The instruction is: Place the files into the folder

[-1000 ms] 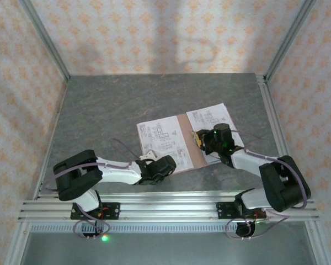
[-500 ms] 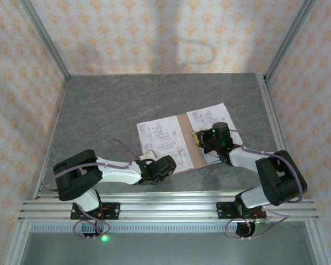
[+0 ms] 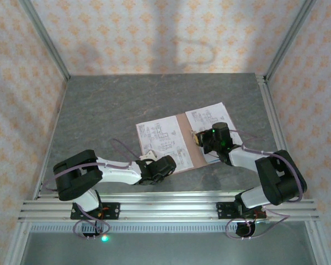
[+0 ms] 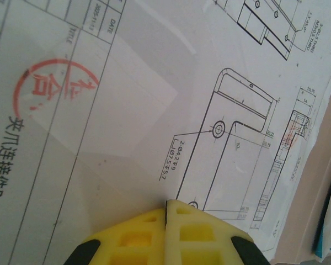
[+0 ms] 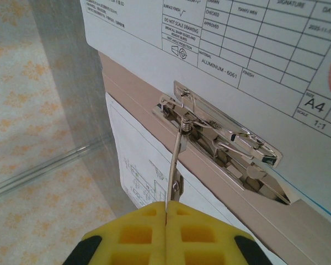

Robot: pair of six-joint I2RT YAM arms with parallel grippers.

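Right end effector point(image 5: 166, 205) pinched the clip lever point(image 5: 176, 185), folder point(image 5: 133, 91) at its 12 o'clock. Left end effector point(image 4: 166, 205) sat pressed together, files point(image 4: 154, 83) at 12.

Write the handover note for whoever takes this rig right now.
Left gripper: shut, tips on the left sheet.
Right gripper: shut on the clip lever.
The folder lies open mid-table, with the left sheet on one half and the right sheet on the other, and the clip between them.
Done: sheets laid on the folder.
Left: secure them under the clip, close the folder.
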